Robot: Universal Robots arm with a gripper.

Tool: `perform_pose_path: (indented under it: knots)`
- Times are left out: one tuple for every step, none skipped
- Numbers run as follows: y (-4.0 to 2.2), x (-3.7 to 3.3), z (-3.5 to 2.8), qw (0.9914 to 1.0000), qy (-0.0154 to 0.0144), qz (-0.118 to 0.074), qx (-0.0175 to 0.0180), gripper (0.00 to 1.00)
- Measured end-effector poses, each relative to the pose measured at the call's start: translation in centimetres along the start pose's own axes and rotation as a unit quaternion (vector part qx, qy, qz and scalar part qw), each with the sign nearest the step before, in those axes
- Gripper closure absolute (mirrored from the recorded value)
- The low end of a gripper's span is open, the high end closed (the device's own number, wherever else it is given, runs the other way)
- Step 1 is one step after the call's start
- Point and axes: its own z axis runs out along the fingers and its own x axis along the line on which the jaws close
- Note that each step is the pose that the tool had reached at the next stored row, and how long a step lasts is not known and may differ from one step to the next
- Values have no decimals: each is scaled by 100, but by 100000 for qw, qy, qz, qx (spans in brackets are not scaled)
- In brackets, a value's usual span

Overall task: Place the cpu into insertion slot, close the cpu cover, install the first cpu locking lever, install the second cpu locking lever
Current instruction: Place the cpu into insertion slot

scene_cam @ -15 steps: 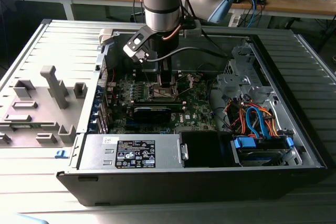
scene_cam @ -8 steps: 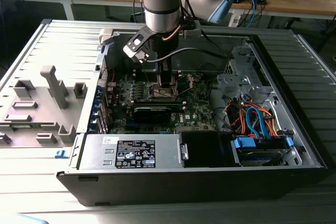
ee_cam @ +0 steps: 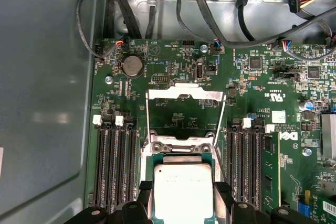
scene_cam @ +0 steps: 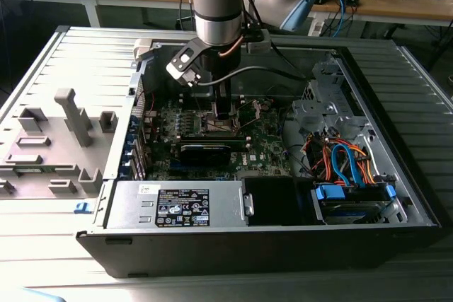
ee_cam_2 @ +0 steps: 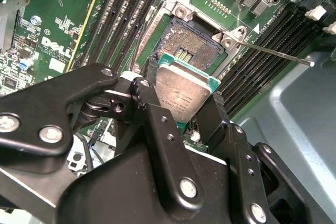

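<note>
Hand (ee_cam_2: 184, 90) clamped on the cpu (ee_cam_2: 181, 98) by its edges, at frame centre, close over the insertion slot (ee_cam_2: 191, 51) — not seated. Cpu cover (ee_cam: 184, 95) stands open, locking lever (ee_cam_2: 278, 56) free — all four steps outstanding.

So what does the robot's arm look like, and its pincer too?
The arm is a fat, round, silver-grey tube with a light blue ring around it. A thin black cable loops out from its wrist. The pincer is black, built from flat jointed bars dotted with round silver screws.
</note>
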Motion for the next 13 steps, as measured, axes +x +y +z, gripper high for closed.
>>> perform_pose_path:
  knots:
    - [0,0,1,100000,0,-1,0,45]
    - [0,0,2,100000,2,0,-2,45]
    - [0,0,4,100000,2,0,-2,45]
    - [0,0,5,100000,4,-1,-3,45]
    - [0,1,6,100000,4,1,-4,45]
    - [-1,1,8,100000,-2,-1,0,45]
    - [-1,1,10,100000,0,1,1,45]
    - [-1,1,11,100000,0,1,-2,45]
    - [-2,1,26,100000,-2,0,0,45]
    - [-4,1,46,100000,0,-2,1,45]
    - [-4,1,47,100000,0,-1,0,45]
    - [-4,1,48,100000,-4,1,3,45]
    - [-4,1,50,100000,-1,0,-1,45]
